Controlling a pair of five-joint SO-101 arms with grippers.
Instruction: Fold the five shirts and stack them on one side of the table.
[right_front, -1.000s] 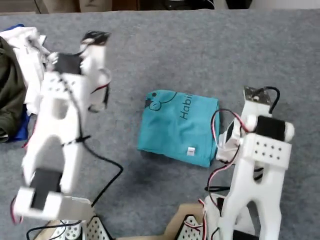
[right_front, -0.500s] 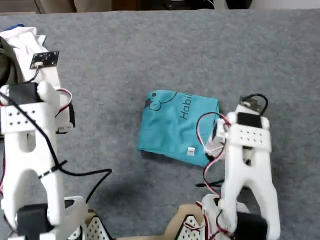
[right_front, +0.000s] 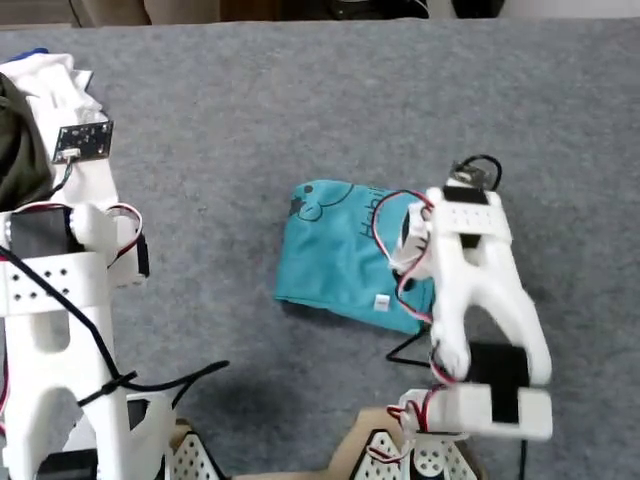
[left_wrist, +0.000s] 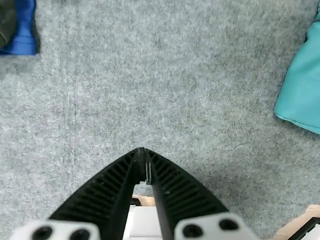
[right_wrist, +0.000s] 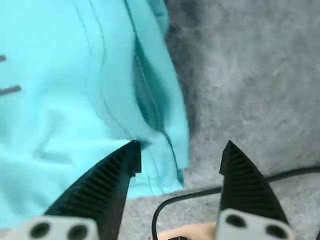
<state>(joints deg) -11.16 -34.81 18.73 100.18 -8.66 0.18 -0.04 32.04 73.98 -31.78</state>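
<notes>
A folded teal shirt (right_front: 340, 255) lies mid-table. My right arm (right_front: 468, 250) stands over its right edge. In the right wrist view my right gripper (right_wrist: 181, 146) is open, one fingertip (right_wrist: 133, 146) above the teal shirt (right_wrist: 75, 100) near its edge, the other over bare grey table. My left arm (right_front: 60, 280) stands at the table's left side. Its gripper (left_wrist: 141, 151) is shut with nothing in it, above grey carpet, with the teal shirt (left_wrist: 302, 85) off to one side.
A heap of unfolded shirts sits at the far left corner: white (right_front: 50, 85), dark olive (right_front: 18, 150) and a blue one (left_wrist: 20, 27). A black cable (right_wrist: 200, 196) trails by the right arm's base. The arm bases (right_front: 380, 450) line the front edge.
The left arm swung away to the left, toward the heap. The right arm moved left and forward, coming over the teal shirt's right edge.
</notes>
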